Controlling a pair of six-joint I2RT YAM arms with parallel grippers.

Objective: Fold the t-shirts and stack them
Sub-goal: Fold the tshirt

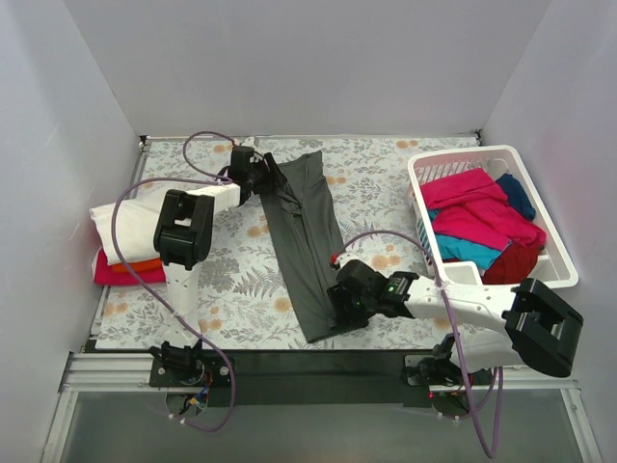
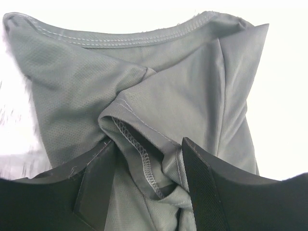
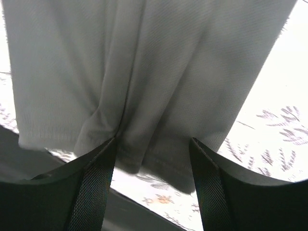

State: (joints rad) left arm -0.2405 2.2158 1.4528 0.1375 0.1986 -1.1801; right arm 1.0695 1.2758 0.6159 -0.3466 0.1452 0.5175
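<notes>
Lengthwise-folded dark grey t-shirt, bunched cloth at part-open left gripper and right gripper.

The long folded cloth t-shirt was dark grey. The table's covering bore grey ferns and orange blossoms on white. The slatted plastic basket was white, holding magenta, teal, navy and maroon shirts.

grey shirt: long narrow strip, mid surface
left claw: at its far end
right claw: at its near end
basket: right edge, shirts inside
folded stack: left edge
</notes>
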